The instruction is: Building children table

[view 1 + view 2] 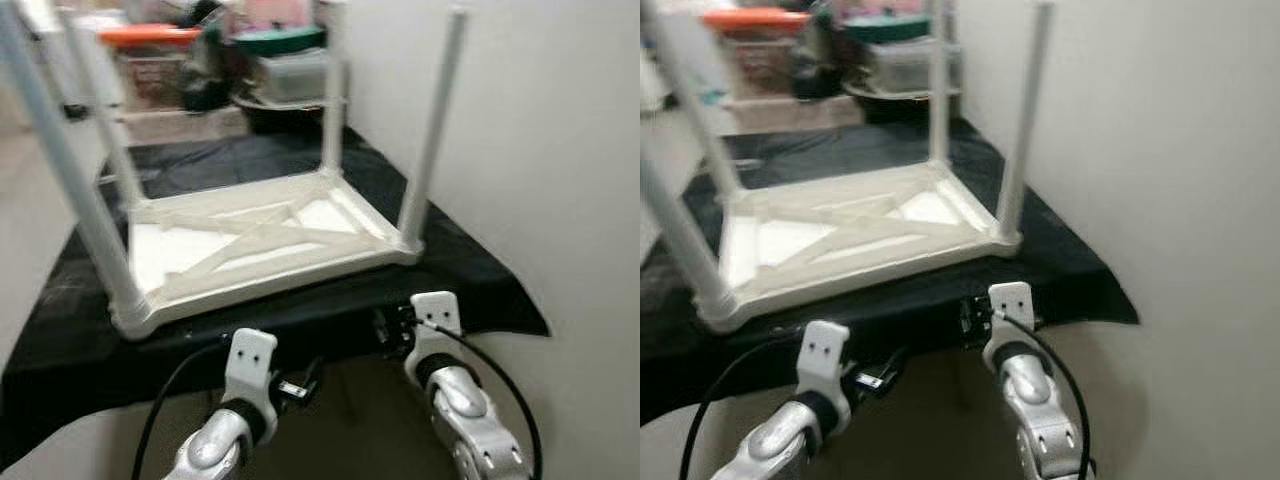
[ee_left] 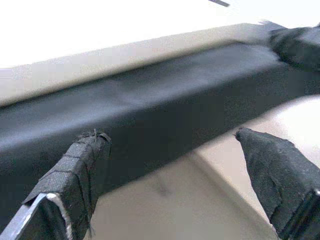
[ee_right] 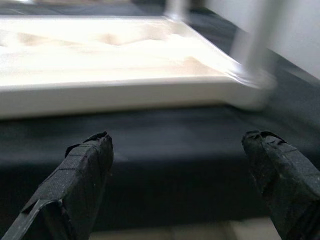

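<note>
**White children's table upside down on black-draped surface**

A black cloth (image 1: 460, 270) covered the low surface, hanging over its near edge and lying in folds toward the right. A plain pale wall (image 1: 540, 150) rose just beside it on the right, and light flooring showed below the cloth's edge.

The children's table (image 1: 250, 245) lay inverted on the cloth, top down, its four white legs (image 1: 432, 130) pointing upward and a crossed brace showing inside the frame. Its near right corner sat close to the cloth's front edge.

Behind it stood a blurred heap of storage boxes (image 1: 285, 70), one with an orange lid (image 1: 150, 35), another with a dark green one; their contents could not be made out.

The left hand (image 2: 170, 145) hovered wide open before the cloth's front edge. The right hand (image 3: 177, 145) was likewise spread wide, empty, facing the frame's near rail.
</note>
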You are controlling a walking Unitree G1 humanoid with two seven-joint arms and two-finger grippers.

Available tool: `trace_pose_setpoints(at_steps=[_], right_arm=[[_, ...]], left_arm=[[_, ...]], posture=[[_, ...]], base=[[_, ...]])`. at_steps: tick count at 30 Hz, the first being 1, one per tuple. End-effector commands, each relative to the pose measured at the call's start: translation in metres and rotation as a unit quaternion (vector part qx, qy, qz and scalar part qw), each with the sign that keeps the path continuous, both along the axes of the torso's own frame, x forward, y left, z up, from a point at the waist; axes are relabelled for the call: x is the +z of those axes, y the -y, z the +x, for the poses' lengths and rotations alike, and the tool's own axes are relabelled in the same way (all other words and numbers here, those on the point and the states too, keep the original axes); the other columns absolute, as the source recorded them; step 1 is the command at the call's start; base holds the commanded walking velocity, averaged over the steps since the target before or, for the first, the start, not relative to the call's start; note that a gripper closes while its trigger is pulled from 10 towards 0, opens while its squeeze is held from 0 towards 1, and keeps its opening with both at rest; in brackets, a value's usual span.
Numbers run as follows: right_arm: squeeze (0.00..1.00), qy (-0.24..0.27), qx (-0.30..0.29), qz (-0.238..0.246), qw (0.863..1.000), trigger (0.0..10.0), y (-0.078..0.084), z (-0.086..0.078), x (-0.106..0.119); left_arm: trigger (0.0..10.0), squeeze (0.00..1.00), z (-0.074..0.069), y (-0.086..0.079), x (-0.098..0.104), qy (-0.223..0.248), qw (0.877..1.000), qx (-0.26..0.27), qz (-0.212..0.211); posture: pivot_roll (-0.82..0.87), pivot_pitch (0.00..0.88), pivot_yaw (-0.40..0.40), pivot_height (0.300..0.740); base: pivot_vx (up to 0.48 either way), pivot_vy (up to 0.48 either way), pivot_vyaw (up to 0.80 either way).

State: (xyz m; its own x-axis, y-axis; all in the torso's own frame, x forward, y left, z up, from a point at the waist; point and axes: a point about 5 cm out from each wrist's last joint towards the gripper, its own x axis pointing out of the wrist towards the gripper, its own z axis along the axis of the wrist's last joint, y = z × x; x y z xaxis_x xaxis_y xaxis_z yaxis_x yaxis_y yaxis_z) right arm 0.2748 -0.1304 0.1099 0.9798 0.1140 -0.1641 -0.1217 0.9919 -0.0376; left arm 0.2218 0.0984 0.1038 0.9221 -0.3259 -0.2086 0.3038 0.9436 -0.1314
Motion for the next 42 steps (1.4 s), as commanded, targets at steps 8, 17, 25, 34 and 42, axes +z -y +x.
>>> trace_pose_setpoints(at_steps=[8, 17, 25, 34, 42], right_arm=[[0.00, -0.008, 0.024, -0.001, 1.000, 10.0, -0.009, -0.003, -0.006], [0.00, -0.011, 0.045, 0.006, 0.999, 10.0, -0.012, -0.003, -0.006], [0.00, -0.004, 0.073, 0.003, 0.997, 10.0, -0.018, -0.001, -0.004], [0.00, 0.001, 0.074, -0.006, 0.997, 10.0, -0.011, 0.005, -0.002], [0.00, 0.005, 0.063, -0.015, 0.998, 10.0, -0.004, 0.010, 0.000]], left_arm=[[10.0, 0.00, -0.003, -0.005, -0.005, 0.001, 1.000, 0.006, 0.015], [10.0, 0.00, -0.002, -0.004, -0.007, 0.001, 1.000, 0.008, 0.015], [10.0, 0.00, -0.001, -0.001, -0.007, 0.004, 1.000, 0.002, 0.025], [10.0, 0.00, -0.002, -0.002, -0.005, 0.013, 1.000, 0.008, 0.028], [10.0, 0.00, -0.002, -0.002, -0.005, 0.012, 0.999, 0.008, 0.028]], posture=[[0.04, 0.000, -0.063, 0.740], [0.03, 0.000, -0.062, 0.740], [0.04, 0.000, -0.067, 0.740], [0.04, 0.000, -0.066, 0.740], [0.04, 0.000, -0.066, 0.740]], base=[[0.000, 0.060, 0.00], [0.000, 0.000, 0.00], [0.000, 0.000, 0.49], [0.000, 0.000, 0.79], [0.000, 0.000, 0.78]])
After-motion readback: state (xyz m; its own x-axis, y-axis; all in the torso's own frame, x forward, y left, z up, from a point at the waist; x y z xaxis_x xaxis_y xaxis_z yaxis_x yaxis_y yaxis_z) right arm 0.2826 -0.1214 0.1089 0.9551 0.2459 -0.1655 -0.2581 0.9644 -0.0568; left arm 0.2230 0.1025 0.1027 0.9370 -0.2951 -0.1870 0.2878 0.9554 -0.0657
